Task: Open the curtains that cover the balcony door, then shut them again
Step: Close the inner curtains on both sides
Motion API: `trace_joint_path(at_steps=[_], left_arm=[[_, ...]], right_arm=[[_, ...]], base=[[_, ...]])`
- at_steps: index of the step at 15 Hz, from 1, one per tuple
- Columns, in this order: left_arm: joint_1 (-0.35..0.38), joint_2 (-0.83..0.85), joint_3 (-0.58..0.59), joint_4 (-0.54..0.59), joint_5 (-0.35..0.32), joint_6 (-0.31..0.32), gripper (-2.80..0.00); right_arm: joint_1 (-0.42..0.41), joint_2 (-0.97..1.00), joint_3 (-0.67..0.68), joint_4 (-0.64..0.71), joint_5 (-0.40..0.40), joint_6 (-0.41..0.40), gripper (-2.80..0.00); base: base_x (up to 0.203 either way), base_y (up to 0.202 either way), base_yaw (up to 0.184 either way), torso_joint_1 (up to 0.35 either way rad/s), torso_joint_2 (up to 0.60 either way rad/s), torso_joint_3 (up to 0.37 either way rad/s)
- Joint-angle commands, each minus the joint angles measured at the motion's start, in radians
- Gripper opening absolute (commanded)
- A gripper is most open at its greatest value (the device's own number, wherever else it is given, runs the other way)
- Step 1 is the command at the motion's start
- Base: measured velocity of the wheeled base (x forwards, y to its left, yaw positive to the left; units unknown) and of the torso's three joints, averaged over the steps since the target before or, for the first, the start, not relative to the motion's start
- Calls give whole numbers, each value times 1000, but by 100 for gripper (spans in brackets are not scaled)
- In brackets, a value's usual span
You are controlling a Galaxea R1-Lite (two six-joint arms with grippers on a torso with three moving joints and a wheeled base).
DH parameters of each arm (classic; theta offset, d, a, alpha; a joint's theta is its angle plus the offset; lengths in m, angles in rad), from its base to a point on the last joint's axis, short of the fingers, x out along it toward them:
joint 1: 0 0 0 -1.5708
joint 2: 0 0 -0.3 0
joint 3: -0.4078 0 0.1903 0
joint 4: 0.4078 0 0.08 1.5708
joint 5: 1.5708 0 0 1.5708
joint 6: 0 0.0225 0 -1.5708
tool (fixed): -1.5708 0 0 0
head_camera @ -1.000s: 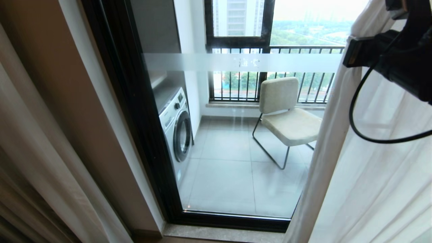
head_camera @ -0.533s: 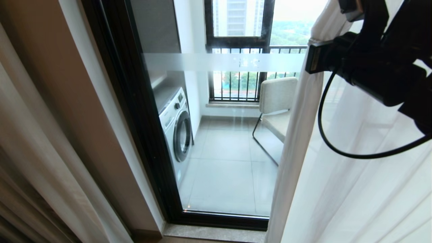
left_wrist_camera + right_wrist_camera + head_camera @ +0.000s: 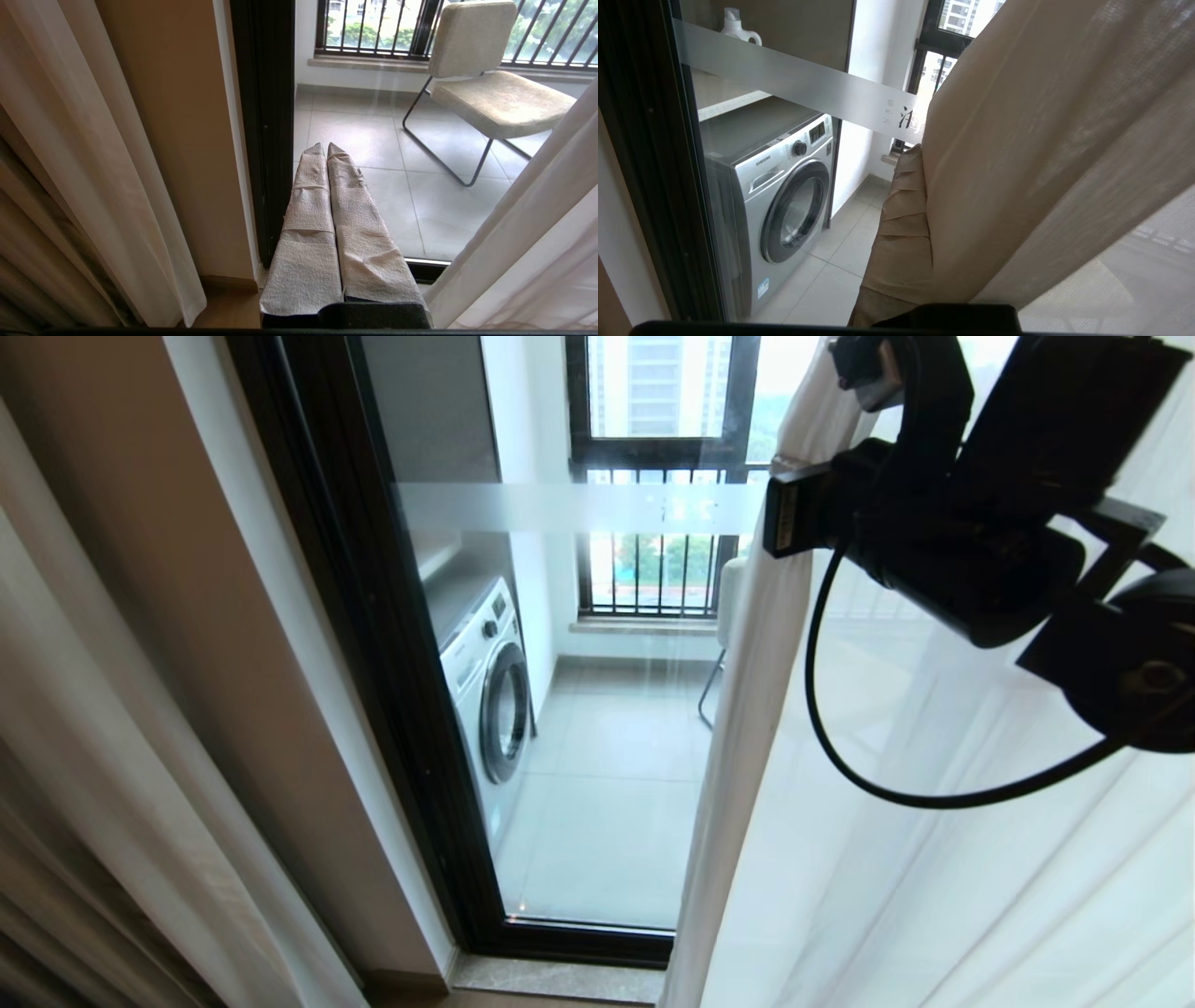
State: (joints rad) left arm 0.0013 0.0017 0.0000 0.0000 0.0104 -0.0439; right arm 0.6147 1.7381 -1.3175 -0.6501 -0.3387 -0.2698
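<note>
The right gripper is clamped on the leading edge of the white sheer curtain, high up beside the frosted band of the balcony door. In the right wrist view one cloth-wrapped finger shows, with the sheer draped over the other, so the hem is pinched between them. The sheer covers the right part of the glass; the left part is bare, and through it show a washing machine and the tiled balcony floor. The heavier beige drapes hang bunched at the left edge of the doorway, against the wall. The left gripper is parked low, pressed shut and empty, pointing at the foot of the door frame.

By the look of it this is the closing stage, with the sheer to be carried across to the left frame. The grip is on thin, slippery fabric, so a quick pull could slide the hem out from the fingers and leave the glass half covered. The pull comes from well below the rail, which may jam the runners or strain the cloth. The dangling black cable lies against the sheer and could snag a fold.
</note>
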Motion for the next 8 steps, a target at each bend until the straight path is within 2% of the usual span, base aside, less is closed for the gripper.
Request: trace_joint_path(at_steps=[1, 4, 8], left_arm=[[0, 0, 0, 0, -1, -1, -280], [0, 0, 0, 0, -1, -1, -280], [0, 0, 0, 0, -1, -1, -280]], right_arm=[[-7, 1, 1, -15, -2, -1, -280], [-67, -9, -2, -21, -19, 3, -280], [-198, -22, -13, -21, -25, 6, -280]], base=[[0, 0, 0, 0, 0, 0], [0, 0, 0, 0, 0, 0], [0, 0, 0, 0, 0, 0]])
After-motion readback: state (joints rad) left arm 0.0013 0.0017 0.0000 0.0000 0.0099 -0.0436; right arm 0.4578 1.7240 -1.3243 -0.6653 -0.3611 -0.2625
